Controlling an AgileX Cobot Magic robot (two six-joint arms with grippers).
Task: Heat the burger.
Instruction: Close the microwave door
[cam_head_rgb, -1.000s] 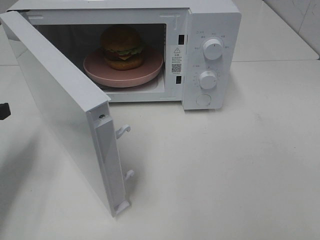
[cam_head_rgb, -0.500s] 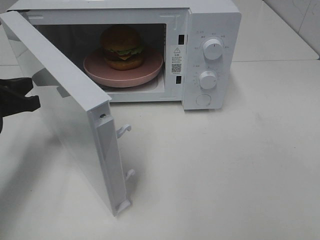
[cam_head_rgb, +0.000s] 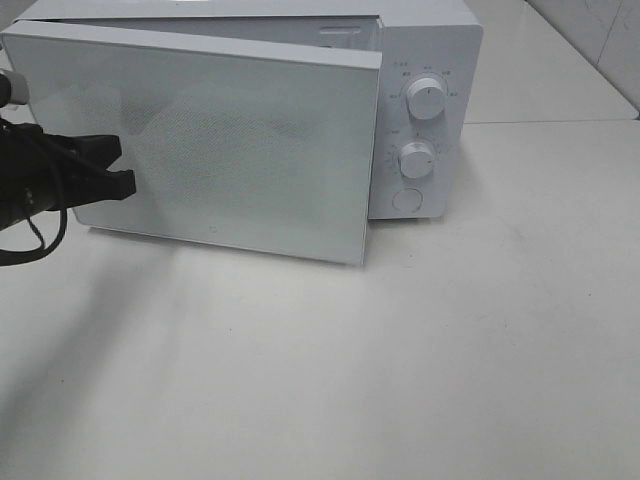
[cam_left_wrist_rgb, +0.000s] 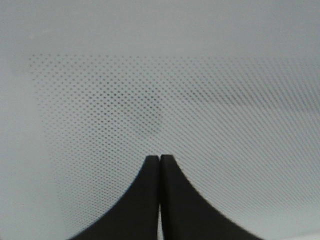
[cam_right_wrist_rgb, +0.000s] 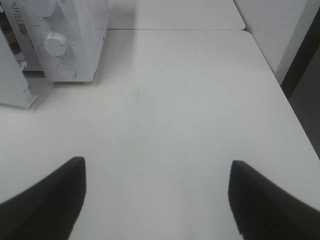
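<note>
Burger sits hidden behind the microwave door (cam_head_rgb: 240, 150), which is not quite latched. At frame left my left hand (cam_head_rgb: 122, 165), pinched closed, makes a blunt pusher. My right hand (cam_right_wrist_rgb: 157, 195) waits wide apart.

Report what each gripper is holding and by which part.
Nothing is held. The left gripper is shut, its tips against the front of the microwave door; the right gripper hangs open above the table.

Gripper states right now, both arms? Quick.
Left gripper: closed, holding nothing, tips at the microwave door.
Right gripper: open, empty, over the table.
</note>
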